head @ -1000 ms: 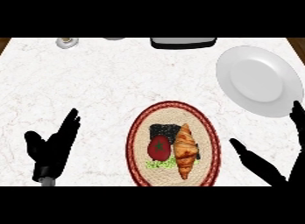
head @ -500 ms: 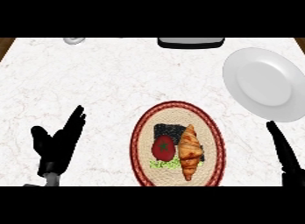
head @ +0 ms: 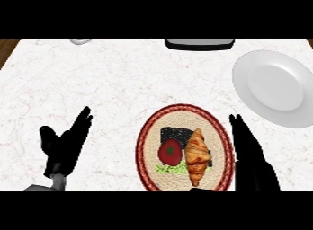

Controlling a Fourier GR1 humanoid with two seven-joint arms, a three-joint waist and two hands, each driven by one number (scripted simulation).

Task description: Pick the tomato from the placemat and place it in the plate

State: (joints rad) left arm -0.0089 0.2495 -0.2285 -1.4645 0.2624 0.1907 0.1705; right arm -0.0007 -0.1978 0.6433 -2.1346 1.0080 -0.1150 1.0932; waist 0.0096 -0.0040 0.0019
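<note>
The right hand point(head: 252, 155) has slid in beside the woven oval placemat point(head: 185, 117), its fingers straight and together. The round red tomato point(head: 170, 151) stays there, and the left hand point(head: 61, 150) rests spread.

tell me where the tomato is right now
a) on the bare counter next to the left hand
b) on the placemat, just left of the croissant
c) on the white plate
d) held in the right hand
B: the tomato lies on the placemat right beside the croissant, on its left, well apart from the plate, and neither the left hand nor the right hand touches it.
</note>
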